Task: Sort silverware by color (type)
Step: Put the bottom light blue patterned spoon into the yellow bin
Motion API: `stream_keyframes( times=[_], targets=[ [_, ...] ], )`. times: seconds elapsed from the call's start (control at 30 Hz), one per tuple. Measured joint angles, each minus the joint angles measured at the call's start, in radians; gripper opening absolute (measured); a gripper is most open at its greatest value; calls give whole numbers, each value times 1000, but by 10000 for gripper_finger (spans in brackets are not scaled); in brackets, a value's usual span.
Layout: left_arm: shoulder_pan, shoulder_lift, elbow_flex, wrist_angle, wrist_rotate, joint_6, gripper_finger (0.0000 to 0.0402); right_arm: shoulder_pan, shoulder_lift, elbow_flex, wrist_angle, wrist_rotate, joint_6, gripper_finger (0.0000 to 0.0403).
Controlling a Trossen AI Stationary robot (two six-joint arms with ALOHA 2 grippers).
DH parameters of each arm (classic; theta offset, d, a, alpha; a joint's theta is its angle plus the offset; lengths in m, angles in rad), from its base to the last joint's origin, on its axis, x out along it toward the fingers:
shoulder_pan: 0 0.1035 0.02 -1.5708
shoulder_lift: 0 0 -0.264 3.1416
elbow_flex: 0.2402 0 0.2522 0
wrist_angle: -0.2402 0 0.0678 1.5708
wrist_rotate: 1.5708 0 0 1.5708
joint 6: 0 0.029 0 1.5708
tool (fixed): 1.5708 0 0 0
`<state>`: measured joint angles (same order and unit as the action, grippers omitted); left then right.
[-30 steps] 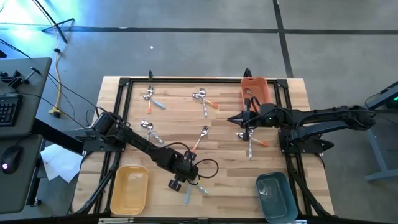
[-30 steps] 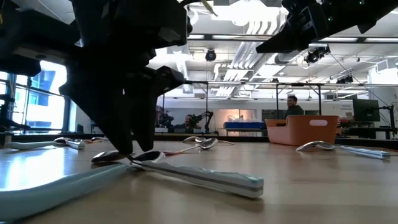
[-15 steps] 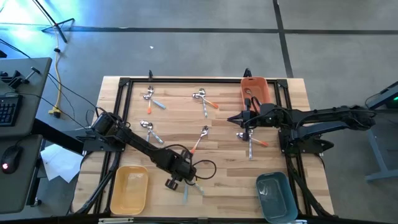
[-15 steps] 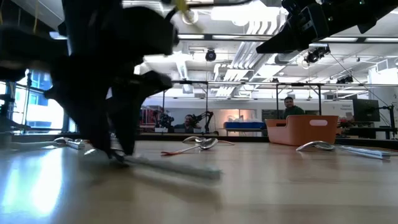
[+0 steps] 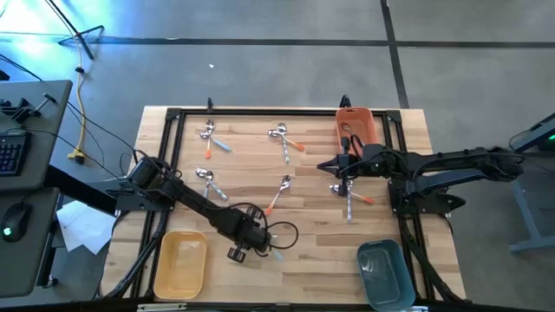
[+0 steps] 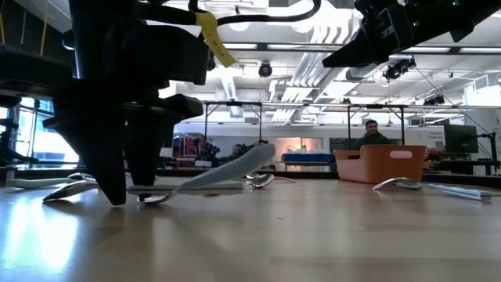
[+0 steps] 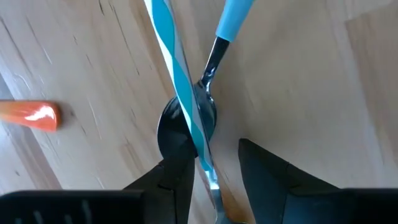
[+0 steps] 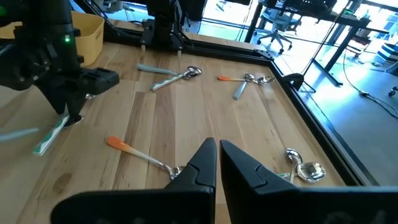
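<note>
- Left gripper [image 7: 212,155] is working low at the near middle of the table [image 5: 247,169]. Its fingers [image 7: 176,182] are standing part-way closed on a light-blue-handled utensil [image 7: 180,93]; the low view is showing that piece tilting, one end at the wood and the other raised.
- Second light-blue-handled spoon [image 7: 215,55] is lying on the wood directly under the gripped piece, the two crossing at the spoon's bowl.
- Right gripper [image 5: 333,165] is hovering above the table just beside the orange bin, fingers pressed together and carrying nothing.
- Containers, three in all:
  - Orange bin [image 5: 367,128], sitting at the far right corner, is holding at least one small piece, too small to identify.
  - Yellow bin [image 5: 180,264], sitting at the near left edge, is showing only its own yellow floor.
  - Grey-blue bin [image 5: 384,276], sitting at the near right corner; its contents cannot be made out.
- Loose silverware is lying in four crossed pairs and one single piece:
  - far-left pair [image 5: 210,135], one handle blue;
  - far-middle pair [image 5: 283,138], one handle orange;
  - left-middle pair [image 5: 209,179];
  - centre single piece, handle orange;
  - right pair [image 5: 350,194], lying below the right gripper, one handle orange.
- Visible loose count is coming to roughly eleven pieces, the two blue ones at the left gripper included.
</note>
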<state>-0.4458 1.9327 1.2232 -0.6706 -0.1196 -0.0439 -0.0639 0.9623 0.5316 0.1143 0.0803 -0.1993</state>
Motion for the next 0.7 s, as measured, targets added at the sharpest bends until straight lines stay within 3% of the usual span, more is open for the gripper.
stream_keyframes(
  times=[0.1, 0.37, 0.7],
  targets=[
    [0, 0, 0, -26, 0, -27, 100, 0, 0, 0, 0, 0, 0, 7],
    [0, -1, 37, -150, -26, -28, 11, 0, 0, 0, 2, 0, 0, 7],
    [-12, -1, 191, -349, -53, -6, 11, 0, 0, 0, -2, 0, 8, 7]
  ],
)
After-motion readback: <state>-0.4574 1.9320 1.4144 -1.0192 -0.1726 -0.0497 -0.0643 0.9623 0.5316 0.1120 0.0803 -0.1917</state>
